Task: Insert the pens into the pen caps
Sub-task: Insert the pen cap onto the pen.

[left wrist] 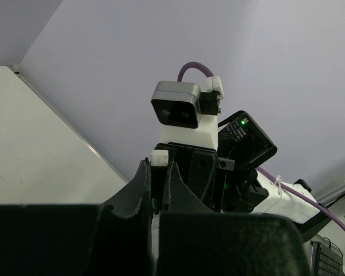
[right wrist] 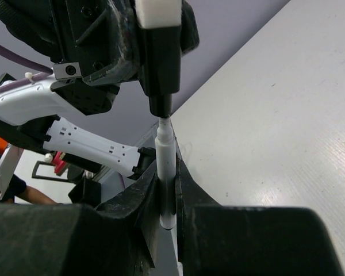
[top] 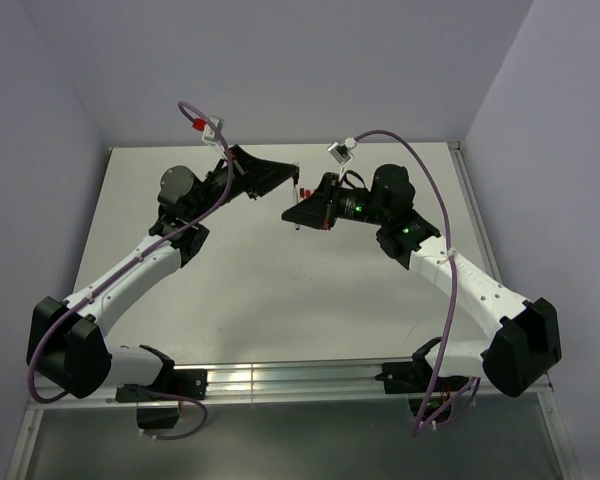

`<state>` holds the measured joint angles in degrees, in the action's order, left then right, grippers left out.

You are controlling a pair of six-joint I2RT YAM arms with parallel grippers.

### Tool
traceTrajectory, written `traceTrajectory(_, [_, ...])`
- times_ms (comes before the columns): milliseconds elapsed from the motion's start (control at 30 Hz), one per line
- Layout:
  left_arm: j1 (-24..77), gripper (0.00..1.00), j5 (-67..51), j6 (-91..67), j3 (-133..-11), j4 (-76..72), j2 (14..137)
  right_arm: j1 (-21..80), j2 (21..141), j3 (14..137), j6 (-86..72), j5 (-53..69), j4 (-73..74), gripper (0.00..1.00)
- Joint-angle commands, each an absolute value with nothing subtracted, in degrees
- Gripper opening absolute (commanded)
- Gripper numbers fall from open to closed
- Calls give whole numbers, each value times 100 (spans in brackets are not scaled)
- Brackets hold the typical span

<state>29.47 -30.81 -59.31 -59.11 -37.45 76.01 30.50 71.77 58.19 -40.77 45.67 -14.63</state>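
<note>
Both arms meet above the middle of the table (top: 270, 300). My left gripper (left wrist: 160, 172) is shut on a black pen cap (left wrist: 158, 187) with a white end (left wrist: 160, 157). In the right wrist view the same cap (right wrist: 161, 63) hangs mouth down from the left fingers (right wrist: 121, 34). My right gripper (right wrist: 168, 172) is shut on a thin white pen (right wrist: 165, 158) held upright. The pen's narrow tip sits at the cap's mouth, in line with it. From above, the left gripper (top: 294, 176) and the right gripper (top: 300, 214) stand tip to tip.
A small red bit (top: 306, 190) shows beside the fingertips, too small to identify. Purple cables (top: 425, 180) arch over both arms, the left one ending in a red plug (top: 197, 124). Grey walls close the table's back and sides. A metal rail (top: 280, 380) runs along the near edge.
</note>
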Motion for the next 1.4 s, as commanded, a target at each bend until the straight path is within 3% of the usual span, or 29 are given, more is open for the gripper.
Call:
traceTrajectory(0, [3015, 0, -3190, -5801, -6047, -3736, 7515, 3032, 6979, 6144, -3929, 4482, -1512, 0])
traceTrajectory(700, [3296, 0, -3050, -5599, -6012, -3454, 7400, 2927, 6794, 6100, -3849, 4105, -1380, 0])
traceTrajectory(967, [3647, 0, -2865, -5941, -5608, -4016, 7444, 2918, 6662, 5985, -3859, 3850, -1424, 0])
traceTrajectory(1367, [4104, 0, -3480, -5406, -5397, -3324, 7286, 2786, 6662, 6003, -3613, 3472, -1187, 0])
